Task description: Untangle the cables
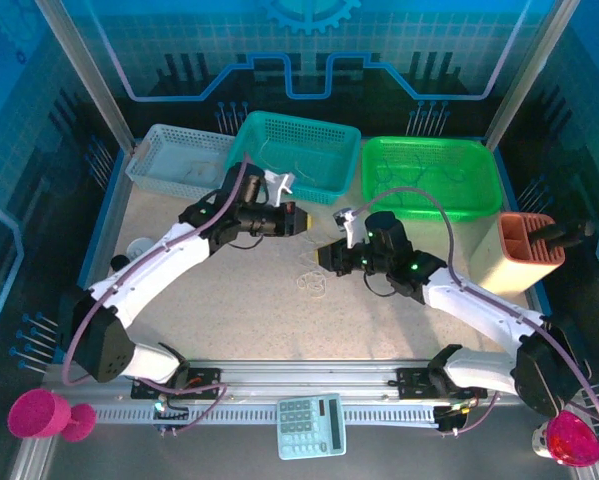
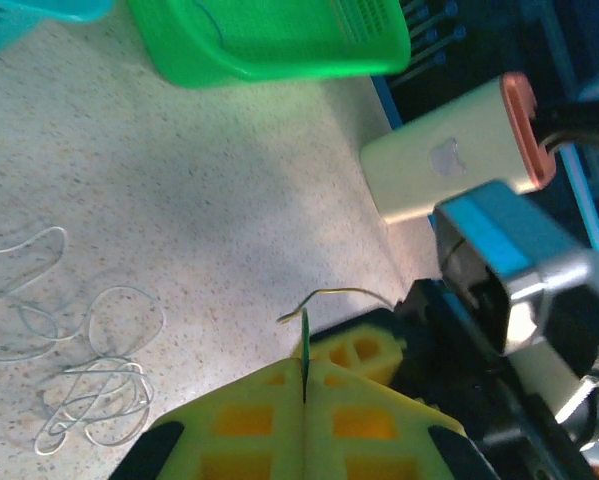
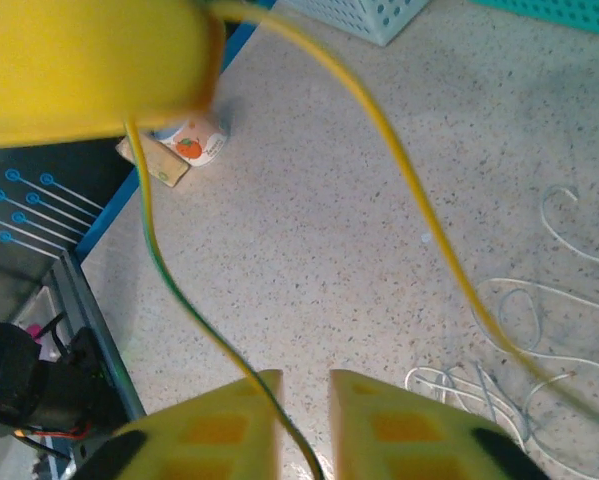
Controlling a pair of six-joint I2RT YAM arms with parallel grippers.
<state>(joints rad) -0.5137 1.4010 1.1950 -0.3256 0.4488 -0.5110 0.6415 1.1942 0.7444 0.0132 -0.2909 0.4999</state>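
The left gripper is squeezing shut on a yellow-green cable. The right gripper is standing slightly open around it. The other cables are lying curled on the worktop. Pulling hard could be tightening knots or snapping the thin cable.

Along the far edge of the speckled surface three plastic baskets stand side by side: a pale blue basket on the left, a teal basket in the middle and a green basket on the right, with a tan holder rimmed in orange just beside the green one. Near the left edge a small white cup printed with an orange fruit sits just beside a little tan box. A pale calculator lies at the near side in front of the metal rail, with a left pink goblet and a right pink goblet at the near corners
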